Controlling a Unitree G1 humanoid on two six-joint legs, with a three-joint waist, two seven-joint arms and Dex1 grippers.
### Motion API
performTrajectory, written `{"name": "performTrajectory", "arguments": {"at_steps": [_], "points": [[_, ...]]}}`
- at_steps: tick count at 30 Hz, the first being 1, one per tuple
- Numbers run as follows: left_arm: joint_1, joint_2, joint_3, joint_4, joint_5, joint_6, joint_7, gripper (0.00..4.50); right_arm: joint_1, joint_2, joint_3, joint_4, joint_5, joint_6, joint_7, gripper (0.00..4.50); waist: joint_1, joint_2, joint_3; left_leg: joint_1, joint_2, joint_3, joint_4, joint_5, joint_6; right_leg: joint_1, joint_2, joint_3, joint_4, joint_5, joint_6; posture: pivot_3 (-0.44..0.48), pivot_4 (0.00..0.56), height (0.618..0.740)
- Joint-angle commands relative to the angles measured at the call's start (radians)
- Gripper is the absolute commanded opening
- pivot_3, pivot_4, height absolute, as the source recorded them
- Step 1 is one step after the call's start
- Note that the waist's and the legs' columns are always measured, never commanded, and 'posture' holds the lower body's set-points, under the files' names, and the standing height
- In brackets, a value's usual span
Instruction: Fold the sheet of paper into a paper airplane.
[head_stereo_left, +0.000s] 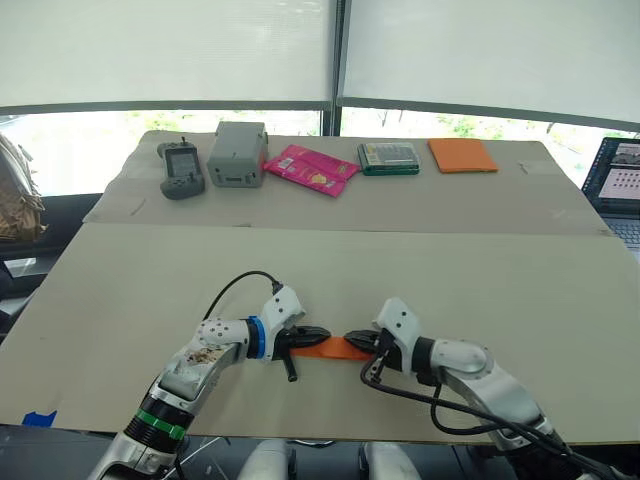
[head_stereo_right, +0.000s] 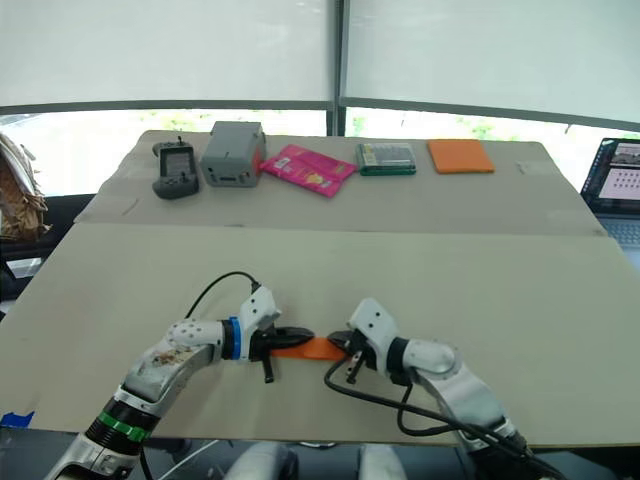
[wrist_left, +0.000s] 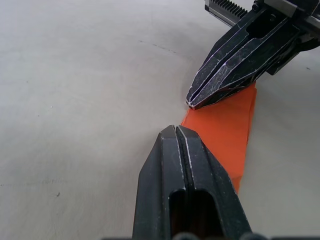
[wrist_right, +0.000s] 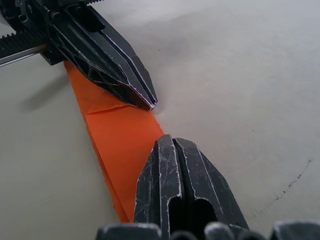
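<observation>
Near the front edge of the tan table (head_stereo_left: 500, 290), the two arms meet tip to tip over a narrow folded strip of bright orange paper.

Left arm: the left gripper (head_stereo_left: 318, 334) points toward the robot's right, its two black fingers (wrist_left: 182, 170) pressed together with no gap visible between them. Their tips rest at one long edge of the sheet of paper (head_stereo_left: 335, 348), which lies flat on the table. Whether the paper edge is pinched between the closed fingers or merely pressed beneath them cannot be told.

Centre: the sheet of paper appears as a long, layered orange band with a crease running across it near the left gripper's tips, as the right wrist view shows. It spans the short gap between the two grippers.

Right arm: the right gripper (head_stereo_left: 356, 339) points toward the robot's left, its fingers likewise closed flat against each other, tips on or at the same long edge of the strip. Again, a true grasp cannot be confirmed.

Far side of the table, left to right: a dark handheld controller (head_stereo_left: 181, 168), a grey box (head_stereo_left: 237, 153), a pink packet (head_stereo_left: 310, 169), a green flat box (head_stereo_left: 388, 157) and a smooth orange rectangle (head_stereo_left: 462, 155). A laptop (head_stereo_left: 617, 185) stands at the right edge.
</observation>
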Motion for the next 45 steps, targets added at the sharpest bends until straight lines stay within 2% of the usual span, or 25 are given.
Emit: {"name": "performTrajectory", "arguments": {"at_steps": [1,8,12,16,20,23,26,31,34,39,43,45], "points": [[0.052,0.088,0.021,0.012,0.039,0.045,0.002,0.0,0.009,-0.01,0.015,0.033,-0.022,0.011,0.013,0.04,-0.009,0.0,0.0,0.0,0.0,0.0,0.0,0.0,0.0,0.0,0.0,0.0,0.0,0.0,0.0,0.0,0.15,0.74],[0.133,0.207,0.134,-0.013,0.013,0.071,0.011,0.0,-0.011,-0.003,-0.024,0.021,0.018,0.018,0.031,0.04,-0.017,0.001,-0.001,0.001,0.001,0.0,-0.002,0.0,0.0,-0.001,0.0,0.0,0.0,0.0,-0.001,0.0,0.15,0.74],[0.141,0.18,0.222,-0.079,-0.089,0.121,0.02,0.0,-0.076,-0.002,-0.092,-0.044,0.102,0.064,0.061,0.04,-0.02,0.001,0.0,0.0,0.001,0.001,-0.002,0.0,0.0,-0.004,0.0,0.001,0.002,0.0,-0.001,0.0,0.15,0.74],[0.127,0.17,0.313,-0.14,-0.206,0.16,-0.002,0.0,-0.16,-0.058,-0.139,-0.13,0.21,0.128,0.163,0.04,-0.019,0.001,0.007,-0.005,0.001,0.001,-0.002,0.0,-0.001,-0.01,0.0,0.001,0.004,0.001,-0.002,0.0,0.15,0.74],[0.152,0.244,0.348,-0.184,-0.263,0.19,-0.075,0.0,-0.235,-0.152,-0.108,-0.199,0.279,0.204,0.276,0.04,-0.015,0.001,0.009,-0.012,0.001,0.0,-0.001,0.0,-0.001,-0.016,0.0,0.0,0.003,0.001,-0.002,0.0,0.15,0.74],[0.18,0.295,0.357,-0.198,-0.275,0.189,-0.113,0.0,-0.276,-0.168,-0.079,-0.203,0.284,0.231,0.297,0.04,-0.015,0.001,0.009,-0.022,-0.001,0.001,0.0,0.001,-0.001,-0.026,-0.002,0.001,0.005,0.001,-0.002,0.0,0.15,0.74],[0.216,0.328,0.395,-0.218,-0.314,0.203,-0.143,0.0,-0.308,-0.184,0.001,-0.188,0.225,0.229,0.319,0.04,-0.016,0.001,0.01,-0.023,-0.001,0.001,0.0,0.001,-0.001,-0.028,-0.002,0.001,0.004,0.001,-0.003,0.0,0.15,0.74],[0.263,0.344,0.422,-0.252,-0.333,0.207,-0.133,0.0,-0.354,-0.123,0.079,-0.062,0.106,0.177,0.247,0.04,-0.015,0.0,0.01,-0.023,-0.001,0.001,0.0,0.001,-0.002,-0.028,-0.003,0.001,0.004,0.003,-0.004,0.0,0.15,0.74],[0.279,0.341,0.427,-0.277,-0.344,0.216,-0.117,0.0,-0.39,-0.078,0.08,0.029,0.051,0.154,0.201,0.04,-0.015,0.0,0.01,-0.023,-0.001,0.002,0.001,0.003,-0.004,-0.028,-0.002,0.001,0.004,0.004,-0.005,0.0,0.15,0.74],[0.293,0.328,0.415,-0.276,-0.317,0.224,-0.065,0.0,-0.414,-0.062,0.078,0.114,0.012,0.12,0.21,0.04,-0.013,0.0,0.01,-0.022,0.0,0.002,0.001,0.003,-0.005,-0.028,-0.001,0.0,0.005,0.005,-0.006,0.0,0.15,0.74],[0.286,0.33,0.403,-0.258,-0.307,0.212,-0.066,0.0,-0.427,-0.021,0.013,0.123,0.06,0.128,0.208,0.04,-0.015,0.0,0.01,-0.023,0.0,0.001,0.001,0.003,-0.005,-0.029,-0.001,0.0,0.005,0.005,-0.006,0.0,0.15,0.74],[0.28,0.327,0.4,-0.254,-0.317,0.215,-0.073,0.0,-0.456,0.02,-0.075,0.124,0.127,0.128,0.203,0.04,-0.019,0.0,0.01,-0.023,0.0,0.002,0.001,0.003,-0.005,-0.029,-0.001,0.001,0.005,0.006,-0.006,0.0,0.15,0.74]]}}
